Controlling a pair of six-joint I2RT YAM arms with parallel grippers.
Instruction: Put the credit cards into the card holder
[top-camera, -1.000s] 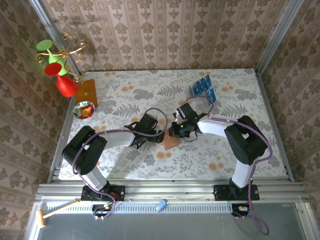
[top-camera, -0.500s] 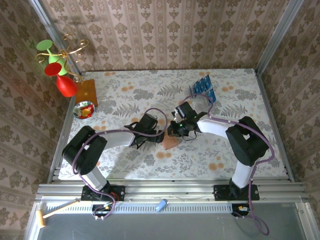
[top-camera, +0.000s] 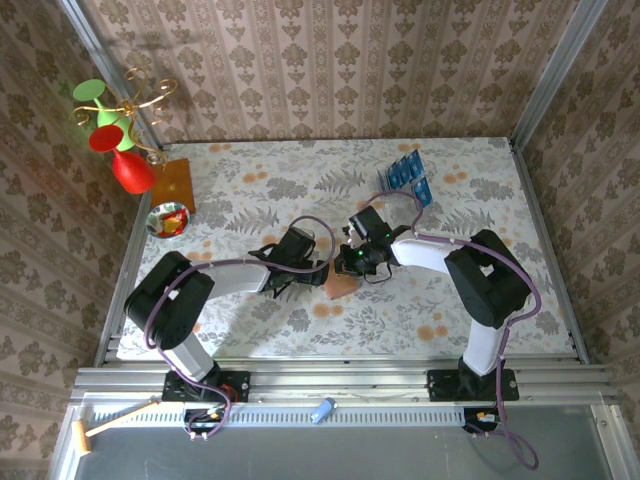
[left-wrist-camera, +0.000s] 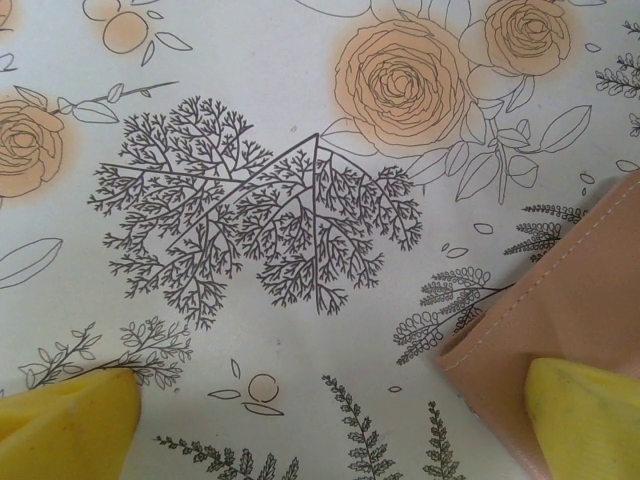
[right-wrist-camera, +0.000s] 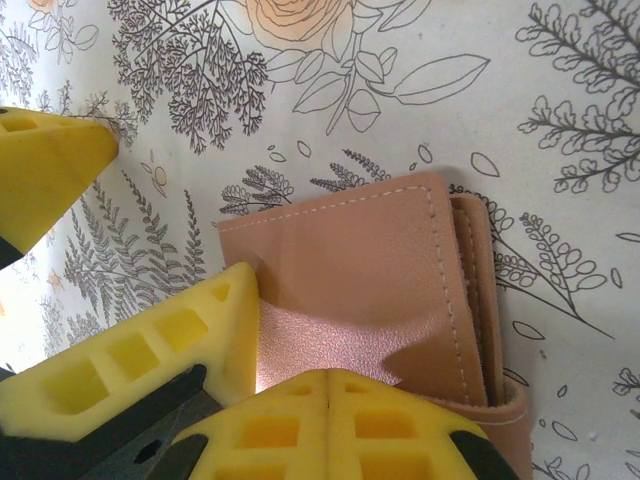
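Note:
The salmon-brown card holder (top-camera: 340, 287) lies folded on the floral tablecloth at mid-table, between the two grippers. My right gripper (right-wrist-camera: 330, 400) is nearly shut, and its yellow tips pinch the near edge of the card holder (right-wrist-camera: 360, 260) between them. My left gripper (left-wrist-camera: 325, 425) is open: one finger (left-wrist-camera: 585, 415) rests on the card holder's corner (left-wrist-camera: 570, 320) and the other (left-wrist-camera: 70, 425) on the cloth. From above, the left gripper (top-camera: 318, 275) and the right gripper (top-camera: 352, 262) almost touch. The blue credit cards (top-camera: 405, 170) stand in a clear rack at the back right.
A wooden board (top-camera: 172, 185), a red vase (top-camera: 130, 172) with coloured goblets on a gold stand, and a small patterned bowl (top-camera: 167, 220) crowd the back left corner. Papered walls close in the table on three sides.
The right gripper has shifted slightly over the card holder. The left arm and the card holder have stayed put.

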